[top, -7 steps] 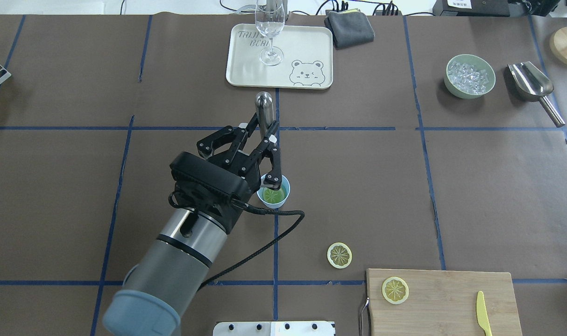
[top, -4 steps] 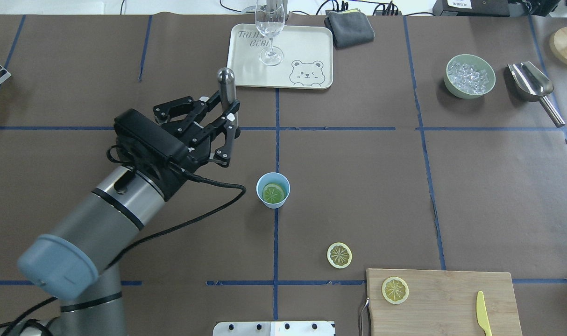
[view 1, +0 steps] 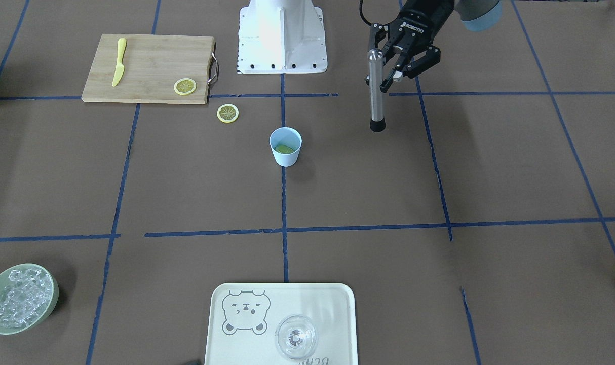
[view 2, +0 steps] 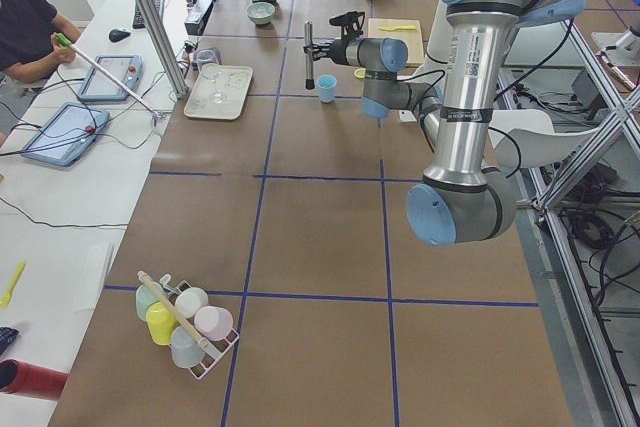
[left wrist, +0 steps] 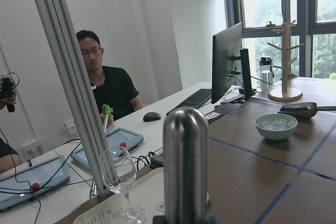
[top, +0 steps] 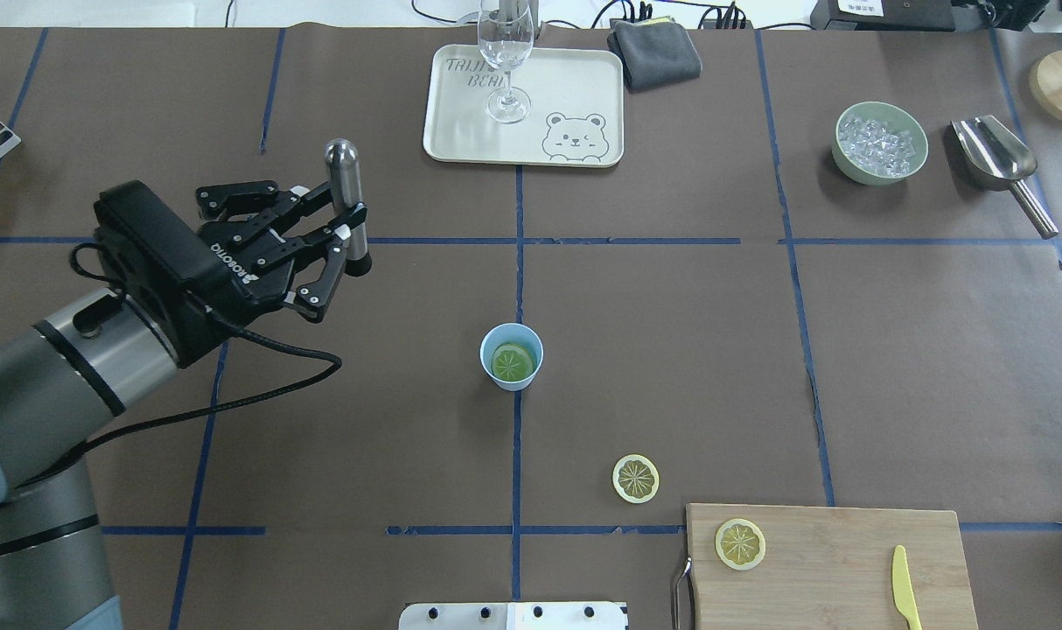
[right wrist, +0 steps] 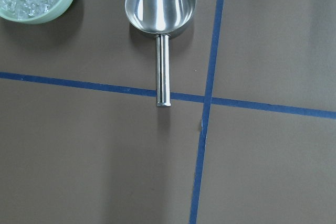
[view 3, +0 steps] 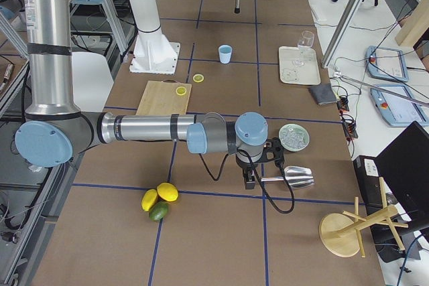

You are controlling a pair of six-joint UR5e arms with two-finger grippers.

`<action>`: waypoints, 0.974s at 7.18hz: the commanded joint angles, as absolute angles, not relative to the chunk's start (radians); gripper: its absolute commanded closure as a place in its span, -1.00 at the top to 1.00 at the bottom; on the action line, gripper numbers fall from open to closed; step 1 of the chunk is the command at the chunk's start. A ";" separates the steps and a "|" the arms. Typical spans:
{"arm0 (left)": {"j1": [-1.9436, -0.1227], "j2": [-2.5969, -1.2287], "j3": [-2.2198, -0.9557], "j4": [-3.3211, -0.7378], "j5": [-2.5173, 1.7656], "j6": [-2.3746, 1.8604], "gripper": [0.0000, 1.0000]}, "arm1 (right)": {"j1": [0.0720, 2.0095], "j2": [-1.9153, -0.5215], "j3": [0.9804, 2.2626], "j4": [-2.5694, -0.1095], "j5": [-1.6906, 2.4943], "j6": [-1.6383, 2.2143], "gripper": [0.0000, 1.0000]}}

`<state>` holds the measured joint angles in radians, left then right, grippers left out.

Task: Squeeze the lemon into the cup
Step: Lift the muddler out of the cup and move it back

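Hanging in the air, the left gripper (top: pixel 352 236) is seen clamped on an upright steel rod (top: pixel 345 197); the right gripper (view 3: pixel 249 177) is wide apart; the cup (top: pixel 485 354) is stood well apart from the rod, the lemon (top: pixel 513 361) lying inside it.

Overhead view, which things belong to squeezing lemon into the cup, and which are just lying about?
In the job: light-blue cup, lemon slice inside it, metal muddler, left pincer gripping it.

Lying about: table lemon slice, board lemon slice, cutting board, yellow knife, wine glass, bear tray, ice bowl, metal scoop, grey cloth.
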<state>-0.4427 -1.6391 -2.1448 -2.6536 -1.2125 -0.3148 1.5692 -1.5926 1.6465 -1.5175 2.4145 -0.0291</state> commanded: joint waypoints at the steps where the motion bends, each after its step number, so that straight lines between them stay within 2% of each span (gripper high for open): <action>1: -0.596 -1.460 -2.199 -2.648 -1.489 -0.322 -1.00 | 1.569 -1.597 1.644 -1.517 2.414 -0.029 1.00; 3: -0.946 -1.431 -2.198 -2.489 -1.958 -0.321 -1.00 | 1.569 -1.600 1.646 -1.519 2.414 -0.029 1.00; 4: -1.044 -1.430 -2.181 -2.458 -2.108 -0.321 -1.00 | 1.569 -1.601 1.644 -1.519 2.413 -0.029 1.00; 5: -1.057 -1.425 -2.166 -2.432 -2.115 -0.321 -1.00 | 1.569 -1.603 1.646 -1.519 2.413 -0.029 1.00; 7: -1.058 -1.439 -2.166 -2.224 -2.111 -0.321 -1.00 | 1.569 -1.603 1.652 -1.517 2.413 -0.029 1.00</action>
<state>-1.0493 -1.4325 -2.1658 -2.3422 -2.1022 -0.3206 1.5692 -1.6026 1.6486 -1.5184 2.4130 -0.0292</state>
